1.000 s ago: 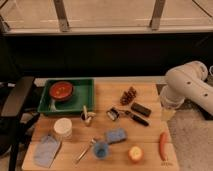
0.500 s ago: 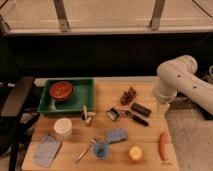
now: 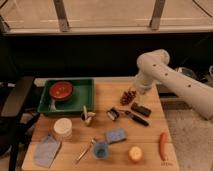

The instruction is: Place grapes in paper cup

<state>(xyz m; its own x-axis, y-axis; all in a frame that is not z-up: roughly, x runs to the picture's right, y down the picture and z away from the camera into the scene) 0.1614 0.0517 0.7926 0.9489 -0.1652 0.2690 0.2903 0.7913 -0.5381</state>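
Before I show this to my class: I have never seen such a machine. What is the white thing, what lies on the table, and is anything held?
The white thing is a robot arm reaching in from the picture's right side. Its grasping end, the gripper, hangs well above and to the right of the grapes, a dark reddish bunch lying on the wooden table, so nothing looks held. The single picture looks down on the table from a raised spot. Also there: a white paper cup at the picture's lower left, a green tray holding a red bowl, a small blue cup, a yellow fruit and an orange-red sausage. The grapes are not yet in the paper cup.
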